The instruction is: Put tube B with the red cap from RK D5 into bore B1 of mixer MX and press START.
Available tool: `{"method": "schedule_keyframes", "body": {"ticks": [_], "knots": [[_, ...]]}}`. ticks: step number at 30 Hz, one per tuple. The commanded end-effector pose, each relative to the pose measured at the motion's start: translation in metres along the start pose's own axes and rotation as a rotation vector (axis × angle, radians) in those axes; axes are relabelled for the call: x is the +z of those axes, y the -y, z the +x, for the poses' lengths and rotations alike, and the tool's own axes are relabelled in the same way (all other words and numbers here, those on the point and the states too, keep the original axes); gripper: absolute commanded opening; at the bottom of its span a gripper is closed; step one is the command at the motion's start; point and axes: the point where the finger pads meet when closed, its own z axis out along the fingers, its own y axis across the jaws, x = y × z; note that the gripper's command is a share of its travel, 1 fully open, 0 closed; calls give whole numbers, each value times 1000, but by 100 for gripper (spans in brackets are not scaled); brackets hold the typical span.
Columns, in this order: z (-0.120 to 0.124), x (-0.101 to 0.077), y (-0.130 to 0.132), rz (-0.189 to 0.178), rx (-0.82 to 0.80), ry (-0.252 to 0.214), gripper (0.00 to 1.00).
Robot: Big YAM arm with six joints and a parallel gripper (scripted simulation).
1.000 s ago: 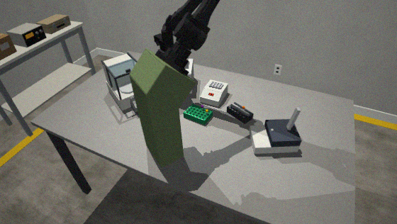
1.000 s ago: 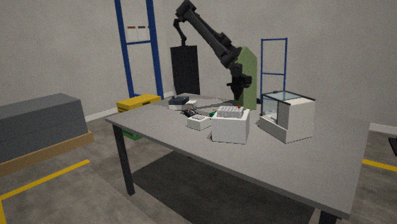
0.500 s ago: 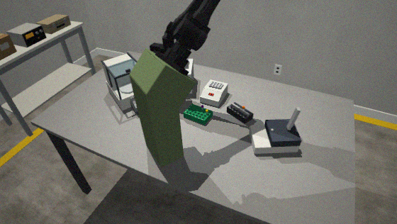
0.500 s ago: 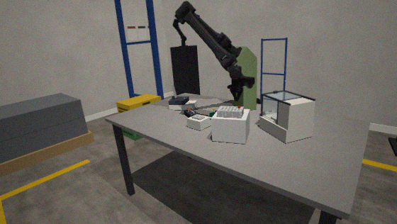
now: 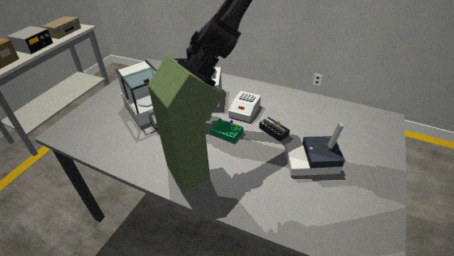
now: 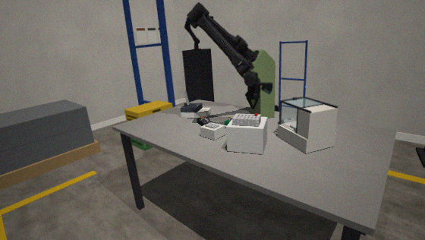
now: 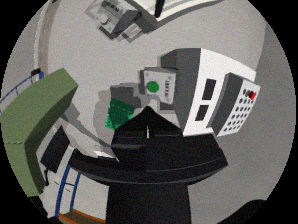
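- No words, numbers or brand names can be read on anything.
- The dry block (image 5: 244,106) has a small red display, too blurry to read.
- The box on the shelf (image 5: 31,39) has an orange panel, also too blurry.

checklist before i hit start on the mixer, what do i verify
1. Gripper shut and holding nothing: ok.
2. Tube B in the mixer, red cap showing at its top: no, the only red cap in view is in the white block.
3. Tube B pushed to the bottom of its bore: cannot tell.
4. Fingertips lined up with the green START key, just ahead in the wrist view: ok.
5. Mixer standing level on the bench: ok.
6. Lamps on the mixer's top unlit: cannot tell.
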Motion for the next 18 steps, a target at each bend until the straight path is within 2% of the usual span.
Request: {"method": "schedule_keyframes", "body": {"ticks": [1,4,6,10,11,12,18], "knots": [[-4,-7,20,59,-43,19,0],[0,-4,19,50,-34,13,0],[-2,-2,10,30,-43,10,0],[-2,-2,10,30,-43,10,0],[-4,-10,13,44,-59,17,0],[-5,-12,10,38,-67,17,0],[-4,-17,10,39,-44,15,0]]}}
